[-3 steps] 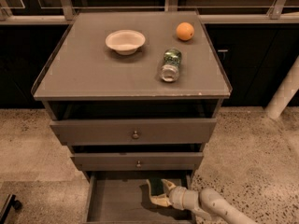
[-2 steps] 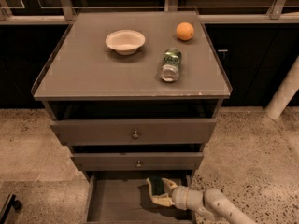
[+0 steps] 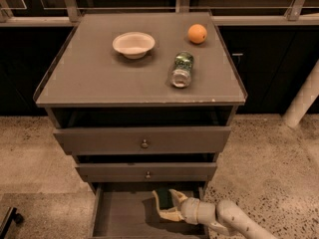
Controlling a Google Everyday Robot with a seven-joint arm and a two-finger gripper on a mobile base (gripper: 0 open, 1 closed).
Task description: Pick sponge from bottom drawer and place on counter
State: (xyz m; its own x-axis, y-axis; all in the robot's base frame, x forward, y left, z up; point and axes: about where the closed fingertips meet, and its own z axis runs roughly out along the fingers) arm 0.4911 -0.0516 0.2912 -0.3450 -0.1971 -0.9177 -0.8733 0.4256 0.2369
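Observation:
The bottom drawer (image 3: 119,215) is pulled out, showing its plain grey floor. My gripper (image 3: 168,204) reaches into it from the lower right, on a pale arm (image 3: 234,220). The sponge (image 3: 161,198), dark green with a pale yellow edge, stands tilted between the cream fingers (image 3: 175,194), and the gripper is shut on it. It casts a shadow on the drawer floor just to its left. The counter (image 3: 99,78) is the grey cabinet top above.
On the counter are a white bowl (image 3: 133,44), an orange (image 3: 197,33) and a green and silver drink can lying on its side. The two knobbed drawers (image 3: 144,142) overhang the bottom drawer. A white post (image 3: 304,98) stands at the right on the speckled floor.
The gripper with the sponge has shifted slightly left and up inside the bottom drawer. Nothing on the counter has moved.

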